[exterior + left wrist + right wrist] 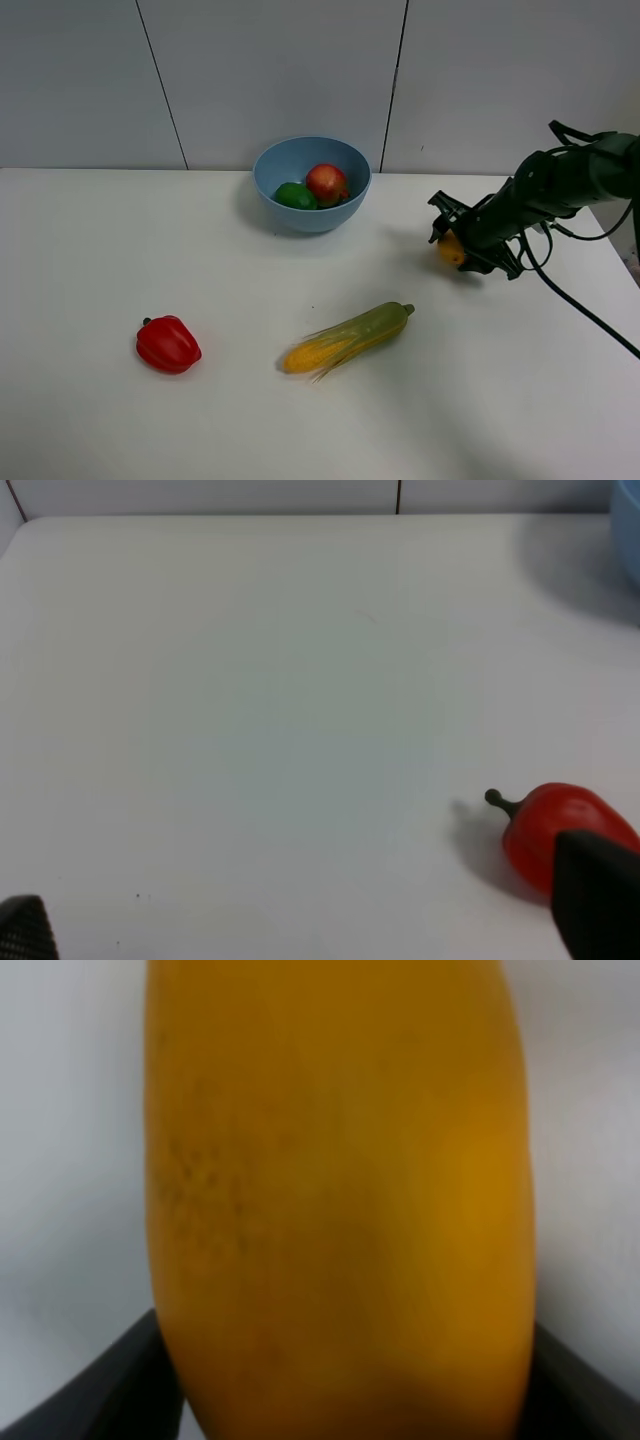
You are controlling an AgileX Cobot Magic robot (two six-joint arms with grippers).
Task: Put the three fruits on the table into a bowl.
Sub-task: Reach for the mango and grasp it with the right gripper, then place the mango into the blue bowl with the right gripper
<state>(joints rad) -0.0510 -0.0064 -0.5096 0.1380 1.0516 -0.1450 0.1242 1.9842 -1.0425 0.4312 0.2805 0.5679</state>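
Observation:
The light-blue bowl [311, 184] stands at the back middle of the white table [90, 250]. The red pomegranate [327, 184] and the green lime-like fruit [296, 196] lie in it. My right gripper [452, 245] is shut on the orange-yellow mango [449, 249], right of the bowl and just above the table. In the right wrist view the mango [335, 1200] fills the frame between the dark fingers [95, 1390]. My left gripper is out of the high view. In the left wrist view its fingertips [595, 890] stand wide apart with nothing between them.
A red bell pepper [167, 344] lies at the front left; it also shows in the left wrist view [560, 830]. A corn cob with green husk [348, 338] lies at the front middle. The bowl's edge [630, 530] shows in the left wrist view.

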